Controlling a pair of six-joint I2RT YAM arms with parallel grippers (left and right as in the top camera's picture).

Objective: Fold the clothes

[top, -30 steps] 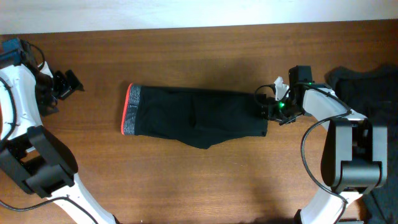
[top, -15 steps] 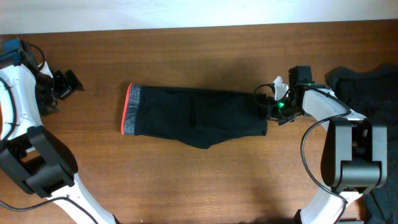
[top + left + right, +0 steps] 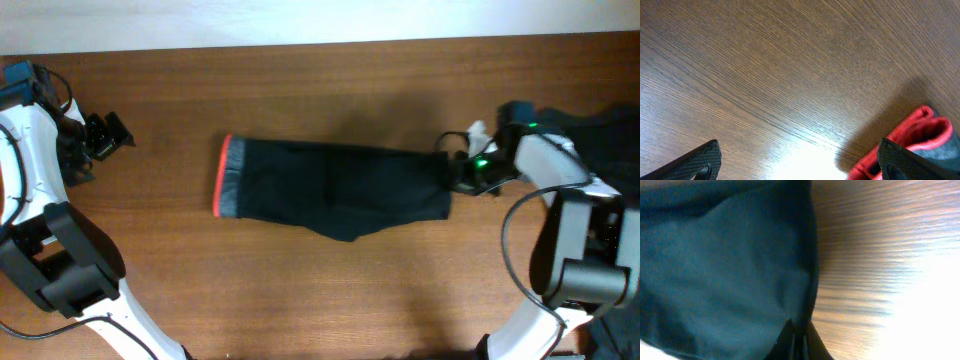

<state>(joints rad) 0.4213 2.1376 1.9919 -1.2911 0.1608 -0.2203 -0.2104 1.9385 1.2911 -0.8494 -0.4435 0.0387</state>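
Now: black trousers (image 3: 335, 185) centred on tabletop (image 3: 300, 80), folded into long strip, red-and-grey waistband (image 3: 224, 175) at left end. Right fingers (image 3: 456, 174) pinched on opposite end; left fingers (image 3: 106, 134) spread wide, empty.

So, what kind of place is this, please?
Probably a robot test bench, not a home: a wooden table, a left arm and right arm at its ends, black trousers laid flat, and a heap of dark garments beside.
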